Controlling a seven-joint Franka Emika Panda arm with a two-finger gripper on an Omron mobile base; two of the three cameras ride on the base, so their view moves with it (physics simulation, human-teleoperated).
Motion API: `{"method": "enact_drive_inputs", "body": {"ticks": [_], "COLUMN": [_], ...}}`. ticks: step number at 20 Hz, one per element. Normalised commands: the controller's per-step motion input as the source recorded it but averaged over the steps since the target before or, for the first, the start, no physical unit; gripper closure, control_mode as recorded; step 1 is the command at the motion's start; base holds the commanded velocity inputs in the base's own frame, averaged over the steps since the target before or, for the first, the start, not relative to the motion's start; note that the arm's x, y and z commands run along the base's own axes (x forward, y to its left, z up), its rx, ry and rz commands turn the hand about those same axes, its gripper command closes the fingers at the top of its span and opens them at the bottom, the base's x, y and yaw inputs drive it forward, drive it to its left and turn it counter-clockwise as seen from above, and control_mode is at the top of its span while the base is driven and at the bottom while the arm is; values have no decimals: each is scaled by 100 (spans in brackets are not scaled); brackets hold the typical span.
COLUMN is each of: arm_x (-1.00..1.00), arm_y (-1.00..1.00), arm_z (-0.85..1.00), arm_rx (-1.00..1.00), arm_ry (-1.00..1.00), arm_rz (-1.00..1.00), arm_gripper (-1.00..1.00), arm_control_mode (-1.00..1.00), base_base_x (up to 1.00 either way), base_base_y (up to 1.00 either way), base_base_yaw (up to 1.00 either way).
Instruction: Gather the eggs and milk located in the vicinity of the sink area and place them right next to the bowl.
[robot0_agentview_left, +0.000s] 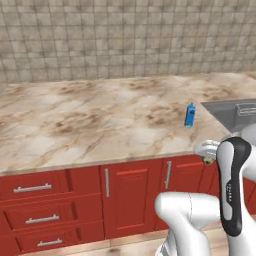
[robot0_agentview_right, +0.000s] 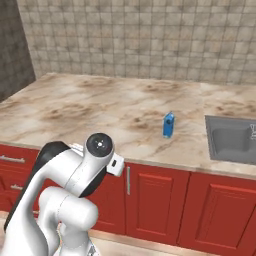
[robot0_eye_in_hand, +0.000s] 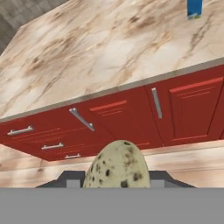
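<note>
A pale, speckled egg (robot0_eye_in_hand: 117, 166) sits between the dark fingertips of my gripper (robot0_eye_in_hand: 117, 180), which is shut on it. In the left base view the gripper (robot0_agentview_left: 207, 158) hangs in front of the counter edge, over the red cabinet doors, with the egg (robot0_agentview_left: 206, 160) a small olive lump under the hand. The blue milk carton (robot0_agentview_left: 190, 115) (robot0_agentview_right: 168, 125) (robot0_eye_in_hand: 194, 8) stands upright on the marble counter, just left of the sink (robot0_agentview_left: 231, 114) (robot0_agentview_right: 231, 141). The bowl is out of view.
The marble counter (robot0_agentview_left: 90, 125) stretches far to the left of the milk. Red cabinet doors and drawers with metal handles (robot0_agentview_left: 131, 192) run below it. A tiled wall (robot0_agentview_left: 125, 40) backs the counter. My arm's elbow (robot0_agentview_right: 98, 145) rises in the right base view.
</note>
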Motion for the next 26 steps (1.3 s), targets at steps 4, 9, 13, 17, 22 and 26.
{"method": "enact_drive_inputs", "body": {"ticks": [4,9,13,17,22,26], "arm_x": [0,0,0,0,0,0], "arm_y": [0,0,0,0,0,0], "arm_z": [0,0,0,0,0,0], "arm_rx": [0,0,0,0,0,0], "arm_ry": [0,0,0,0,0,0], "arm_rz": [0,0,0,0,0,0], "arm_gripper": [100,100,100,100,100,100], "arm_control_mode": [100,100,100,100,100,100], "base_base_x": [0,0,0,0,0,0], "base_base_y": [-82,-94,-99,-100,-100,-100], "base_base_yaw": [0,0,0,0,0,0]}}
